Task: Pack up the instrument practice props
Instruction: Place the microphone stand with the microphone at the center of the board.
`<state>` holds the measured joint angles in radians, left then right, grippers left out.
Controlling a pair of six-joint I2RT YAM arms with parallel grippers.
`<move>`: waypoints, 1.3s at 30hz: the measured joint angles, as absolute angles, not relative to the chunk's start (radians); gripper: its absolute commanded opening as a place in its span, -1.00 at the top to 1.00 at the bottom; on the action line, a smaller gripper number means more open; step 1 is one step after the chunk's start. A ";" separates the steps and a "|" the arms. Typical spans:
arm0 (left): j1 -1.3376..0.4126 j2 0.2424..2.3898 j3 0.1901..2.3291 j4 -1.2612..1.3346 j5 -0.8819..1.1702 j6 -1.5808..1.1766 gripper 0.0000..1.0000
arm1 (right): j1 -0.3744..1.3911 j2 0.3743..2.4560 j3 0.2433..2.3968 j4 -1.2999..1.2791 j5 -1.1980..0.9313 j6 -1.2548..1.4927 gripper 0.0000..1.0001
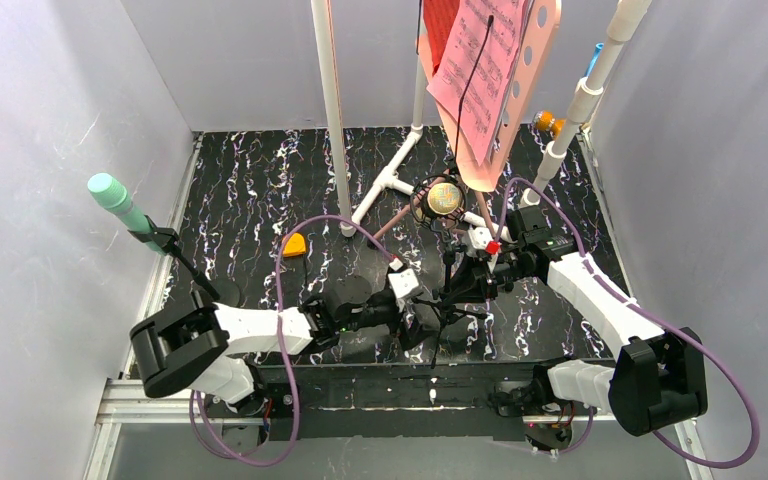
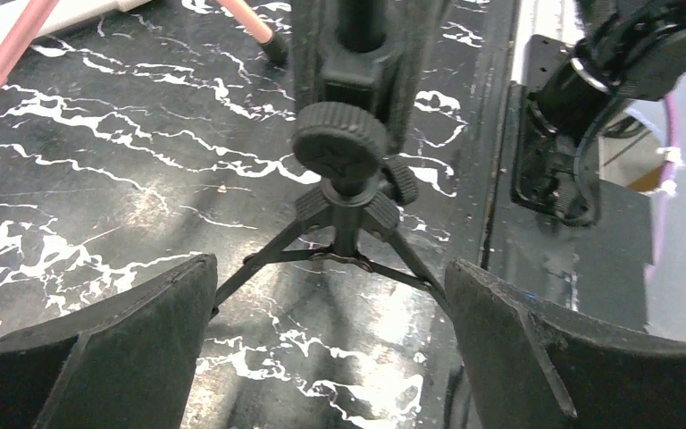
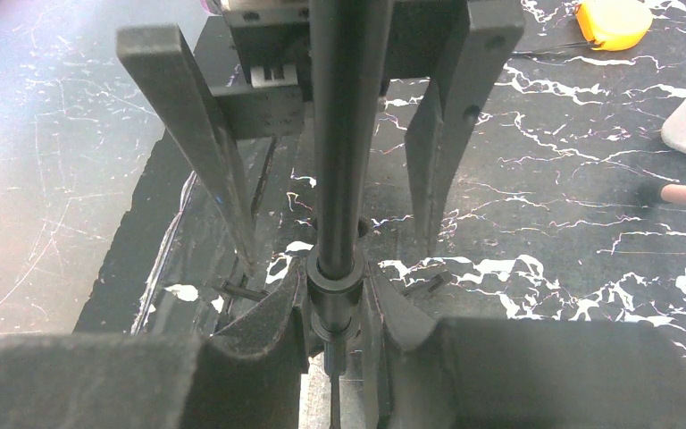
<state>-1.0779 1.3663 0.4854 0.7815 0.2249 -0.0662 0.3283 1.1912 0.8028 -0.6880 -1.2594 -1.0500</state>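
Our right claw (image 3: 335, 332) is clamped on the pole of the thin black metal tripod stand (image 3: 344, 134) mid-way across the black marbled table (image 1: 240, 190). Our left claw (image 2: 329, 268) gapes around its legs, gripping nothing. Nothing looks packed: the pink hole-punched music stand (image 1: 530, 70), pink sheet music (image 1: 480, 70) and red folder (image 1: 440, 25) stand at the back, the mint-green microphone (image 1: 112, 195) at the left edge.

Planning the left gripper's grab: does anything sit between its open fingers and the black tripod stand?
Nothing visible does. The black tripod stand stands straight ahead of the open left gripper, only bare tabletop between; the right gripper is shut on it.
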 measured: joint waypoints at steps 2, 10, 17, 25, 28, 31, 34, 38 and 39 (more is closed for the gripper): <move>-1.084 1.401 0.485 0.815 0.205 -0.062 -0.96 | 0.328 1.191 0.802 -0.688 -1.259 -1.050 0.97; -1.122 1.492 0.486 0.982 0.101 -0.060 -0.94 | 0.328 1.191 0.802 -0.687 -1.259 -1.050 0.97; -1.148 1.529 0.485 1.099 -0.009 -0.078 -0.69 | 0.328 1.191 0.802 -0.687 -1.259 -1.050 0.97; -1.158 1.566 0.486 1.146 -0.041 -0.107 -0.41 | 0.327 1.191 0.802 -0.685 -1.258 -1.050 0.97; -1.161 1.567 0.486 1.158 -0.044 -0.114 -0.40 | 0.327 1.191 0.802 -0.684 -1.258 -1.050 0.97; -1.161 1.567 0.486 1.170 -0.044 -0.119 -0.37 | 0.327 1.191 0.802 -0.684 -1.258 -1.050 0.97; -1.161 1.568 0.487 1.179 -0.045 -0.124 -0.35 | 0.327 1.191 0.802 -0.684 -1.258 -1.050 0.97; -1.162 1.582 0.491 1.192 -0.045 -0.127 -0.23 | 0.327 1.191 0.802 -0.684 -1.258 -1.050 0.97; -1.163 1.584 0.492 1.193 -0.044 -0.129 -0.19 | 0.327 1.191 0.802 -0.684 -1.258 -1.050 0.97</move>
<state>-1.1625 1.5841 0.4915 1.1934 -0.0444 -0.1291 0.3275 1.1912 0.8021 -0.6842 -1.2579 -1.0500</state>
